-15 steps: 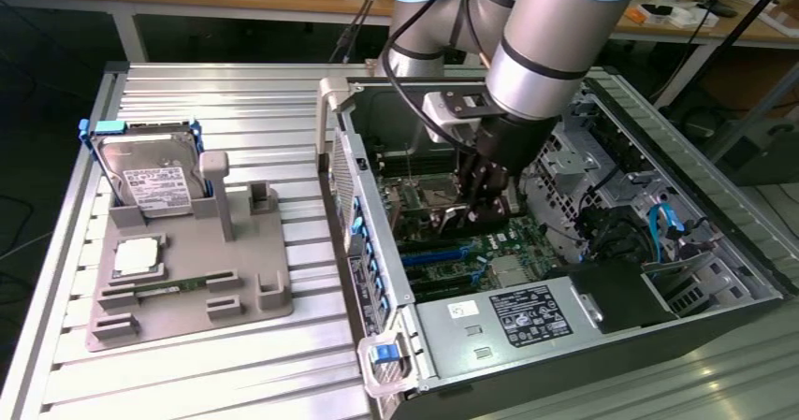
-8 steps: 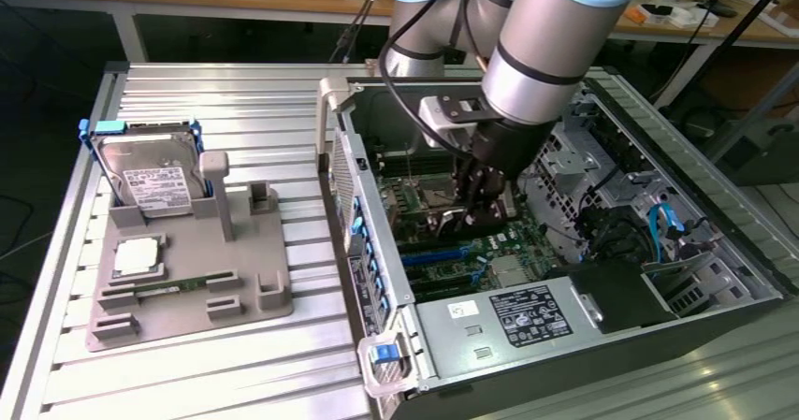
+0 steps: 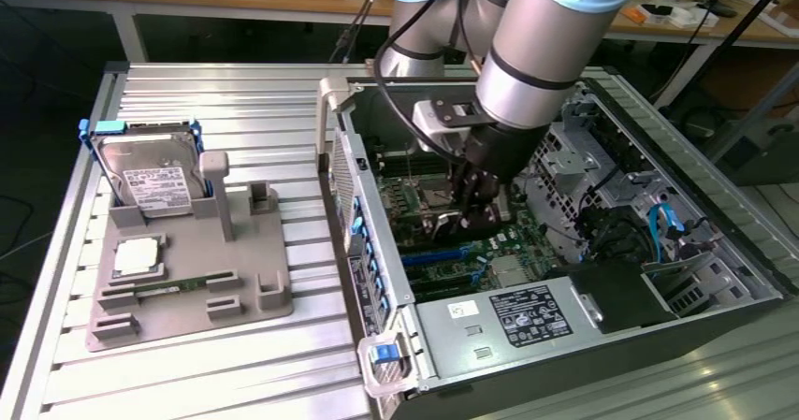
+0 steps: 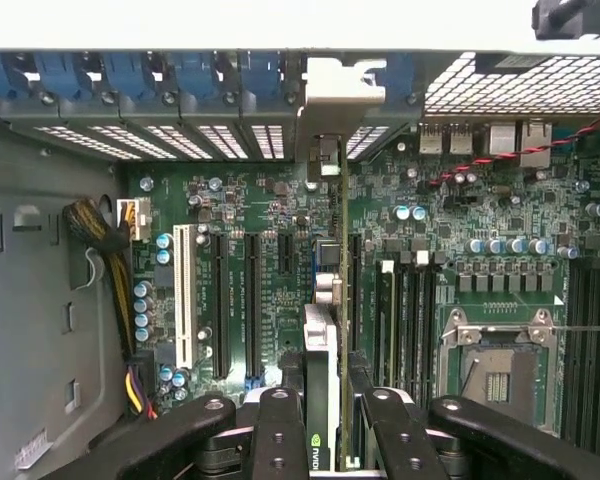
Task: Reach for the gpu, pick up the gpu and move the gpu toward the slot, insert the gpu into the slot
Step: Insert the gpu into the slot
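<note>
The pincer [image 4: 325,405] is clamped on the gpu [image 4: 322,345], with one dark finger [image 4: 280,425] pressed against each face. The card stands edge-on and runs straight ahead of the pincer to the rear wall of the case [image 4: 220,140], where its pale bracket end sits just under a white latch [image 4: 342,85]. In the exterior view the pincer [image 3: 465,216] is deep inside the open case, low over the green motherboard [image 3: 418,200], with the blue slot [image 3: 435,254] just beside and below it. Whether the card's edge has met the slot cannot be told. The danger, as I judge it, is misalignment. If the card is tilted or sits a little to one side of the connector, a push would drive its edge onto the board. It could also go toward the black memory slots [image 4: 405,320], which lie close beside the pincer on the side of the processor socket [image 4: 500,365]. The bracket could catch on the rear wall, and so thin a card might slip or twist between the fingers under load. As for writing, a small green emblem on the card between the fingers resembles the Nvidia mark, and its letters can partly be read. A black label [image 3: 525,312] on the metal cover near the pincer is printed too small to read. So is the white label on the hard drive [image 3: 152,181], well apart from the pincer outside the case.
</note>
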Robot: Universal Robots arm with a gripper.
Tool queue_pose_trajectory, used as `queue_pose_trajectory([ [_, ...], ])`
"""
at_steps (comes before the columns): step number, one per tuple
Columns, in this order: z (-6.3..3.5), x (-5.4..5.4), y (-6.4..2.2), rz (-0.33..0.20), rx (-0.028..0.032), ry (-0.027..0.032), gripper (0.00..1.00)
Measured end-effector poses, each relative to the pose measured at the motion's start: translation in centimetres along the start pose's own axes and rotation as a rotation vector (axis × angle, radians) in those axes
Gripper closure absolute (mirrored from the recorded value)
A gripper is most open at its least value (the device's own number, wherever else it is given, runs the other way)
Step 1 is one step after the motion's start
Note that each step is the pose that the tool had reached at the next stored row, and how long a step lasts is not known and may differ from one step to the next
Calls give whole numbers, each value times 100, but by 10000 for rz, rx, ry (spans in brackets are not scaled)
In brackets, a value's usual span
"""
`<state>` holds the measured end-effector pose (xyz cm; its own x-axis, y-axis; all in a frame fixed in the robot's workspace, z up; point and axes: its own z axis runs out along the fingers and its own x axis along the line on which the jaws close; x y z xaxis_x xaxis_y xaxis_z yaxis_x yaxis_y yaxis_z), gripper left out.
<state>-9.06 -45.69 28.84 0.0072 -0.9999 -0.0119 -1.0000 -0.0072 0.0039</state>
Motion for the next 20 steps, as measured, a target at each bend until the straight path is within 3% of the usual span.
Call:
queue_pose_trajectory([
  [20,114,1,64,-1,0,-1,73],
])
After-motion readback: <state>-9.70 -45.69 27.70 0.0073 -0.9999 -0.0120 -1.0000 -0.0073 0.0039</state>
